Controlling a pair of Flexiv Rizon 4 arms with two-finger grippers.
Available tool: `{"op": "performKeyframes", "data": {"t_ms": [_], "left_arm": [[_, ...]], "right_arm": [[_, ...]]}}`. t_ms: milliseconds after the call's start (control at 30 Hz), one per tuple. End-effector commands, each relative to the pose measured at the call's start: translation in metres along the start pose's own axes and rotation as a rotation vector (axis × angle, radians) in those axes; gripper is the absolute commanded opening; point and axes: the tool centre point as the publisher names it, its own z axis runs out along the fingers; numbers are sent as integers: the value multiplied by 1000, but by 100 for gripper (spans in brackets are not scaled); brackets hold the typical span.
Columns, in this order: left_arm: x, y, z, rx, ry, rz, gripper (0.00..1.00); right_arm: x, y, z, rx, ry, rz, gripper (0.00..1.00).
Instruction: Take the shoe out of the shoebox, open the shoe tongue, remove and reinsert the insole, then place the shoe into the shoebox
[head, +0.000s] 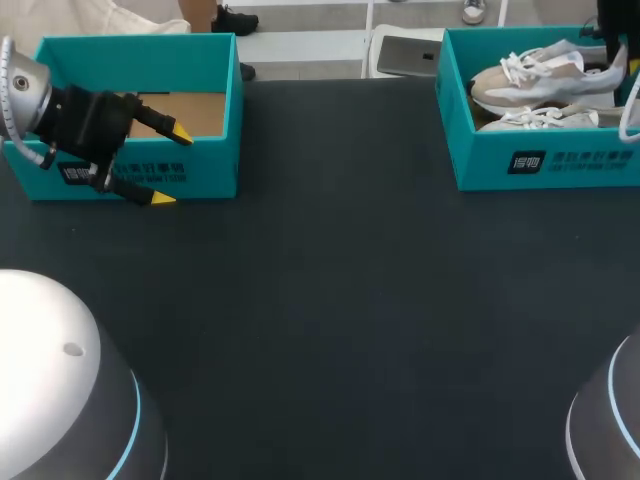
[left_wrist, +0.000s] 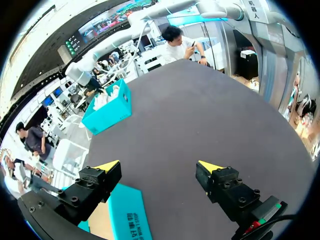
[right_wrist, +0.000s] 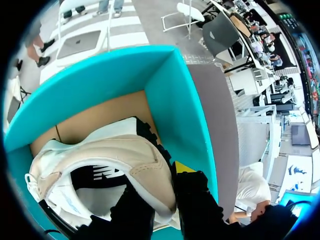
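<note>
Table from above: black table (head: 350, 300) is carrying two teal boxes at its far corners.
Shoe from above: shoe (head: 545, 72) is lying in the right-hand shoebox (head: 540, 165), beside a second shoe (head: 545, 118).
Left wrist: left gripper (left_wrist: 159, 166) is hanging wide open, holding nothing, over the empty box (left_wrist: 127, 215).
Right wrist: right gripper (right_wrist: 160, 185) is pinching the shoe's heel inside the shoebox.

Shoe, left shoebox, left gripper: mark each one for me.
shoe (right_wrist: 132, 155), right wrist view, on its beige heel panel.
left shoebox (head: 213, 158), head view, on its front wall.
left gripper (left_wrist: 159, 166), left wrist view, midway between its yellow tips.
</note>
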Motion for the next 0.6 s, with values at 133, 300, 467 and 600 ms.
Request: {"op": "performKeyframes", "data": {"t_ms": [133,300,467,600], "left_arm": [[1,0,-1,-2,1,0,100],[1,0,-1,-2,1,0,100],[1,0,-1,-2,1,0,100],[1,0,-1,-2,1,0,100]], "right_arm": [[9,15,7,26,-8,-3,0],[12,22,7,22,-4,-12,0],[15,24,9,23,-3,-15,0],[17,22,16,31,-1,-13,0]]}}
